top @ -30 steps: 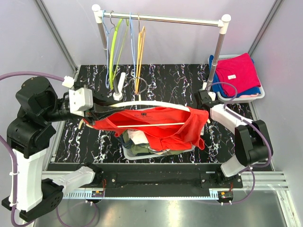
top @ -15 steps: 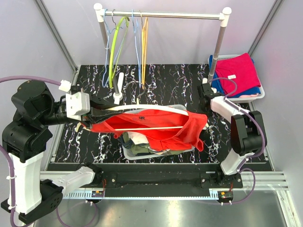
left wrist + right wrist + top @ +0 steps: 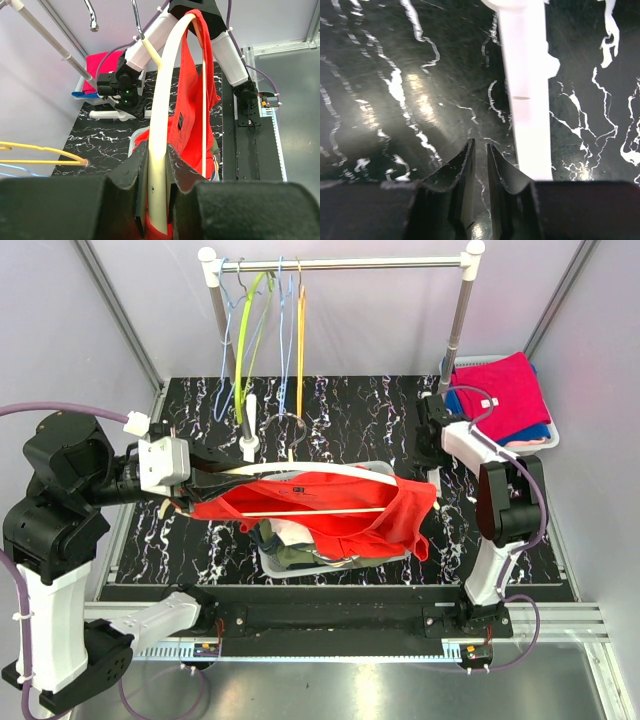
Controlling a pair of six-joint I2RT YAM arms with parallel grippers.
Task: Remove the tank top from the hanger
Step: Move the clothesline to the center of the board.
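A red tank top [image 3: 330,510] hangs on a cream hanger [image 3: 300,461] held level above the table's middle. My left gripper [image 3: 205,476] is shut on the hanger's left arm. In the left wrist view the hanger [image 3: 162,115] runs up between the fingers [image 3: 131,170], with the tank top [image 3: 192,110] draped to its right. My right gripper [image 3: 432,418] is at the back right, beside the foot of the rack's right post, away from the garment. In the right wrist view it [image 3: 480,147] is shut and empty over the marble surface, next to the white rack foot [image 3: 527,100].
A clothes rack [image 3: 340,262] with several coloured hangers [image 3: 250,340] stands at the back. A basket of folded clothes [image 3: 300,540] sits under the tank top. A bin with pink and blue clothes [image 3: 505,395] is at the back right.
My right gripper has moved back from the tank top's right end to the rack's right post. The rack's rail and hangers have shifted back. The left arm holds steady.
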